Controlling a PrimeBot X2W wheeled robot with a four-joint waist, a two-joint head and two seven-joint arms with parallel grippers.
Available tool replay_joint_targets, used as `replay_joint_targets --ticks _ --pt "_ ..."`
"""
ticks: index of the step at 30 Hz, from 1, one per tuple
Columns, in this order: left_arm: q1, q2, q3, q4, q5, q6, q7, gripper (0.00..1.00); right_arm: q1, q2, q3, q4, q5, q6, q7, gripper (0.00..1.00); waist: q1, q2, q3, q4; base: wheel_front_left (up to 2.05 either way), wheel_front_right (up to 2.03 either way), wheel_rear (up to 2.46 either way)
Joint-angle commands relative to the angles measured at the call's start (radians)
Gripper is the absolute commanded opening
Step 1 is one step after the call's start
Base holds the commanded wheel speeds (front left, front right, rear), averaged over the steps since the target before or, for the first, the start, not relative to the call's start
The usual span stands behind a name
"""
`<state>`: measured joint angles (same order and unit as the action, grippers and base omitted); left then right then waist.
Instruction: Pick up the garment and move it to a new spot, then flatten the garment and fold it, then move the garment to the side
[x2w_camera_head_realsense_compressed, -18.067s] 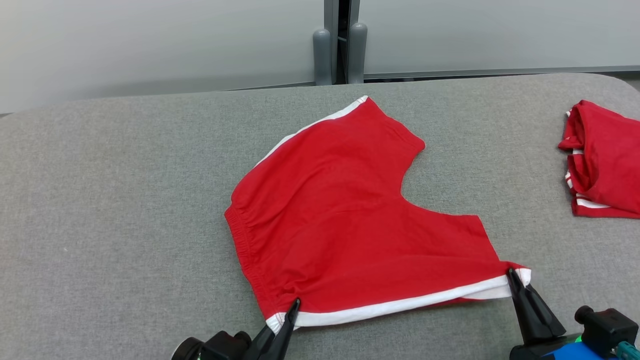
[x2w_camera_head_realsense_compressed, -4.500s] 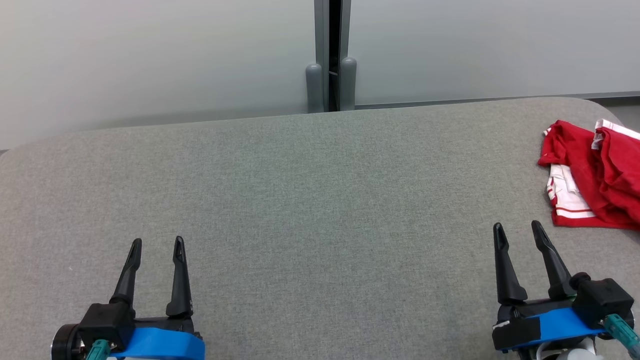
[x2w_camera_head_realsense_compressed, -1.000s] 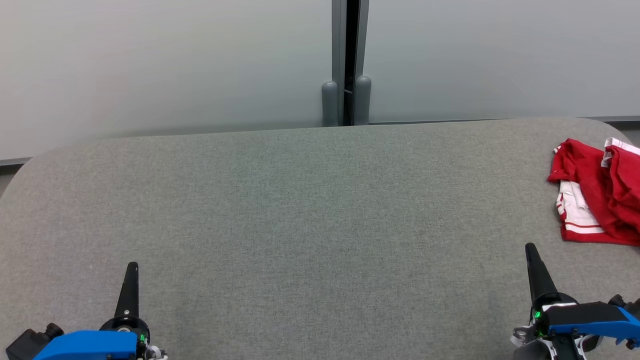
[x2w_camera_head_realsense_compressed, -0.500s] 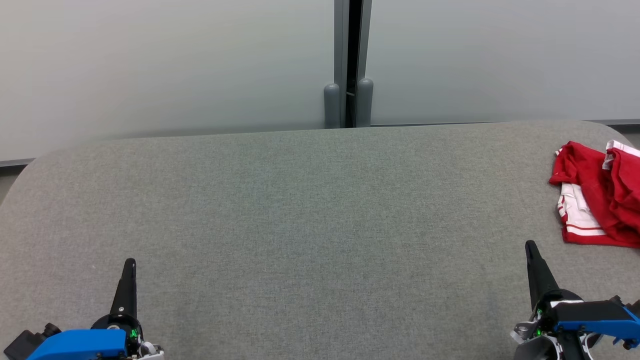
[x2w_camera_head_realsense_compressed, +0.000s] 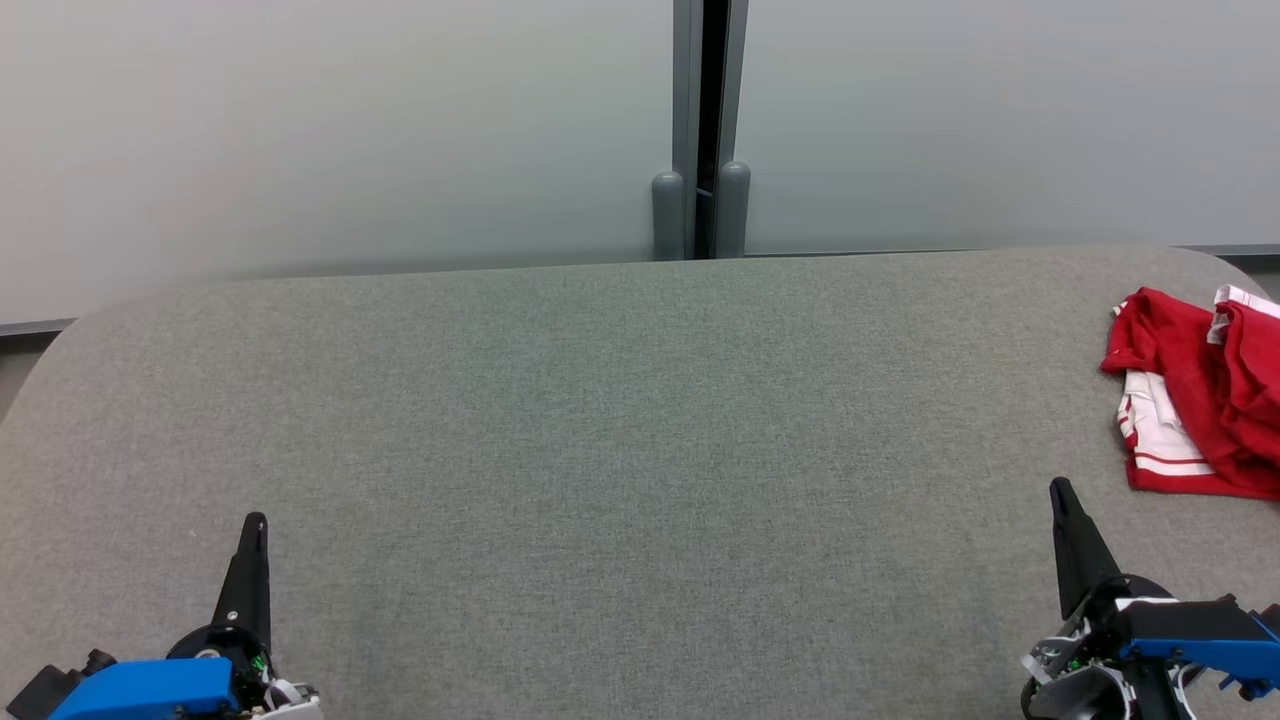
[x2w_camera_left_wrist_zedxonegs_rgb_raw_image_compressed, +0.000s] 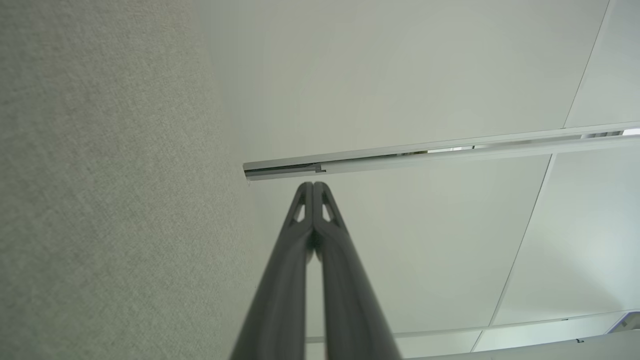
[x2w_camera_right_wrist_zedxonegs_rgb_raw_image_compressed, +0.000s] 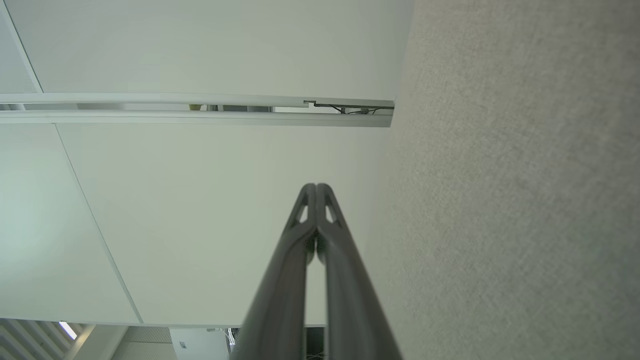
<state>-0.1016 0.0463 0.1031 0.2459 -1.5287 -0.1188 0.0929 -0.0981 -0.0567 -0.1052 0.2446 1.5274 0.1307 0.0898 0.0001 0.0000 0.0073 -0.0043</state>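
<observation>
- The garment (x2w_camera_head_realsense_compressed: 1200, 410), red with white trim, is lying in a rumpled heap on the desk (x2w_camera_head_realsense_compressed: 640, 420) at its far right edge, partly running out of the head view.
- The left gripper (x2w_camera_head_realsense_compressed: 255, 525) is sitting at the lower left of the head view, over the desk's near part and well apart from the garment.
- Its jaws are pressing together with nothing between them, as the left wrist view (x2w_camera_left_wrist_zedxonegs_rgb_raw_image_compressed: 313, 186) is showing, and they are pointing toward the wall (x2w_camera_head_realsense_compressed: 300, 130).
- The right gripper (x2w_camera_head_realsense_compressed: 1058, 490) is sitting at the lower right, near the garment but apart from it.
- Its jaws are also pressing together on nothing (x2w_camera_right_wrist_zedxonegs_rgb_raw_image_compressed: 316, 187), with the desk running along one side of the right wrist view.
- Two grey posts (x2w_camera_head_realsense_compressed: 690, 215) are standing behind the desk's far edge, flanking a dark gap in the wall.
</observation>
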Motion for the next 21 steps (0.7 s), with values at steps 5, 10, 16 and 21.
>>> replay_joint_targets --ticks 5,10,16,21 --pt "-0.015 0.006 0.011 0.001 -0.047 -0.01 0.014 0.0 -0.016 0.006 -0.006 0.002 0.049 0.0 0.015 0.0 -0.0001 0.0 -0.002 0.002 0.0 0.0 0.0" --pt "-0.015 0.007 0.014 0.003 -0.079 -0.015 0.022 0.0 -0.018 0.006 -0.009 0.003 0.082 0.0 0.024 0.0 -0.0001 0.0 -0.005 0.004 0.0 0.0 0.0" --pt "-0.015 0.007 0.014 0.003 -0.085 -0.016 0.025 0.0 -0.019 0.007 -0.009 0.003 0.088 0.0 0.026 0.0 -0.0001 0.0 -0.005 0.004 0.0 0.0 0.0" --pt "-0.015 0.007 0.014 0.003 -0.085 -0.016 0.025 0.0 -0.019 0.007 -0.009 0.003 0.088 0.0 0.027 0.0 -0.0001 0.0 -0.005 0.004 0.0 0.0 0.0"
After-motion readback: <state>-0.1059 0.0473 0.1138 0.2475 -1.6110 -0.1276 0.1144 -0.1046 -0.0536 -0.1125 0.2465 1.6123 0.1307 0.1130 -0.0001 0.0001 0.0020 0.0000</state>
